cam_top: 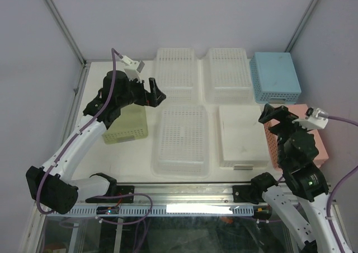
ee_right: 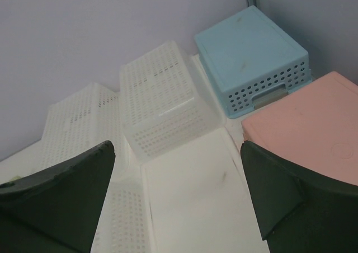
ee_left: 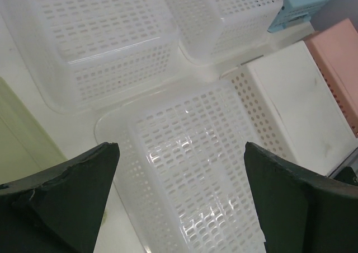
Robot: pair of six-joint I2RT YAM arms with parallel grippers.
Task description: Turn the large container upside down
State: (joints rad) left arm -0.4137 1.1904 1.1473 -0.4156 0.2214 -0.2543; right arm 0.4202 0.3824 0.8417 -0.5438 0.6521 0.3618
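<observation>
The large container (cam_top: 182, 141) is a white, translucent perforated basket at the front middle of the table. It lies with its perforated base up and its flared rim on the table. It also fills the lower left wrist view (ee_left: 190, 180). My left gripper (cam_top: 154, 92) hovers above its far left corner, open and empty, with the basket between the fingers in the left wrist view (ee_left: 180, 152). My right gripper (cam_top: 274, 116) is open and empty, above the gap between the white solid-base basket and the pink basket (ee_right: 178, 149).
Two smaller white perforated baskets (cam_top: 176, 67) (cam_top: 227, 68) stand at the back, base up. A blue basket (cam_top: 275, 76) is at the back right. A pink basket (cam_top: 305, 141) and a white solid-base basket (cam_top: 242, 136) are on the right. A yellow-green basket (cam_top: 127, 127) is on the left.
</observation>
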